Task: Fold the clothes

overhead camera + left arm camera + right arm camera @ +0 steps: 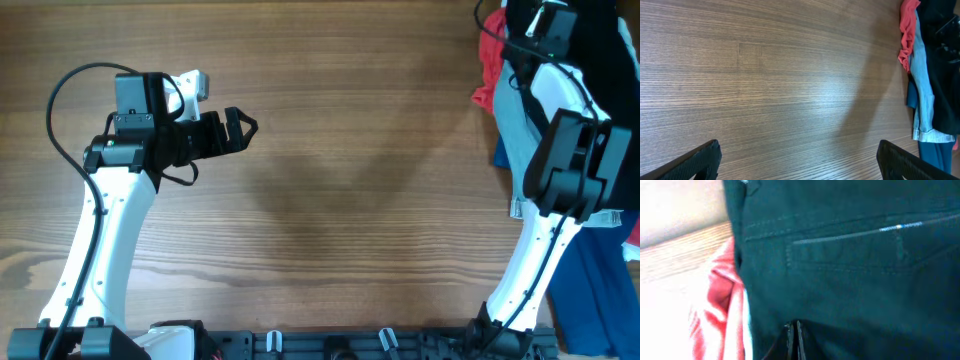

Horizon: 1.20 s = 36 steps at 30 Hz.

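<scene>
The black garment (850, 255) fills the right wrist view, showing a stitched pocket seam. It lies on a pile at the table's far right (600, 50) and shows at the right edge of the left wrist view (942, 65). My right gripper (794, 332) is shut, its fingertips empty, just over the black fabric. In the overhead view it reaches over the pile (542, 30). My left gripper (240, 127) is open and empty above bare wood at the left, far from the pile. Its two fingers sit wide apart in the left wrist view (800, 167).
A red cloth (489, 62) lies at the pile's left edge, with light-blue denim shorts (515, 125) below it and a darker blue cloth (600, 275) at the near right. The wooden table (350, 180) spans the view between the two arms.
</scene>
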Tool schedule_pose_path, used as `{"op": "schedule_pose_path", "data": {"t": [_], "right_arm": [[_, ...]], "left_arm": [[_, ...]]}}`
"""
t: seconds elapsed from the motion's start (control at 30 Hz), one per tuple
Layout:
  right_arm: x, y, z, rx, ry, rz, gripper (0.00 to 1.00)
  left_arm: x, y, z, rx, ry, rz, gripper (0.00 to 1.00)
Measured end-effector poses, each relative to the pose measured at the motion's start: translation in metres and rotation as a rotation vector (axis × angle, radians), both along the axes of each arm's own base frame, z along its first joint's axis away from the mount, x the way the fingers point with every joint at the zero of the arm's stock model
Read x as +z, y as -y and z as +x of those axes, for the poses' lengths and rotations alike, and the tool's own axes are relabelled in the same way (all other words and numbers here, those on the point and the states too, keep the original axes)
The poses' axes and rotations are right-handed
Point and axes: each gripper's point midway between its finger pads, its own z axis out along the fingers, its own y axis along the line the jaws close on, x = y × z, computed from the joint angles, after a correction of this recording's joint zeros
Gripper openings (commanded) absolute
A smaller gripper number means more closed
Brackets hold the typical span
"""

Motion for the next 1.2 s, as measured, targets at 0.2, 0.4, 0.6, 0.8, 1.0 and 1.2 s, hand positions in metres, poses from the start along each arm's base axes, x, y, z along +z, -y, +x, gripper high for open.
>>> {"op": "schedule_pose_path", "data": {"t": [0.2, 0.4, 0.6, 0.8, 1.0, 1.2], "right_arm": [[0.024, -0.003, 0.016, 0.05, 0.087, 0.038, 0.37], [0.024, -0.004, 0.022, 0.065, 0.12, 0.039, 0.52], [-0.003, -0.004, 0.026, 0.068, 0.117, 0.042, 0.56], [0.003, 0.005, 0.028, 0.02, 0.138, 0.018, 0.06], [0.0, 0.007, 0.019, -0.016, 0.056, 0.079, 0.04], [0.04, -0.002, -0.006, 0.018, -0.016, 0.148, 0.04]], "left_arm": [[0.0, 0.0, 0.0, 0.0, 0.0, -0.001, 1.0], [0.0, 0.0, 0.0, 0.0, 0.0, 0.0, 1.0], [0.0, 0.0, 0.0, 0.0, 0.0, -0.001, 1.0], [0.0, 0.0, 0.0, 0.0, 0.0, -0.001, 1.0], [0.0, 0.0, 0.0, 0.0, 0.0, -0.001, 1.0], [0.0, 0.0, 0.001, 0.0, 0.004, 0.0, 1.0]]}}
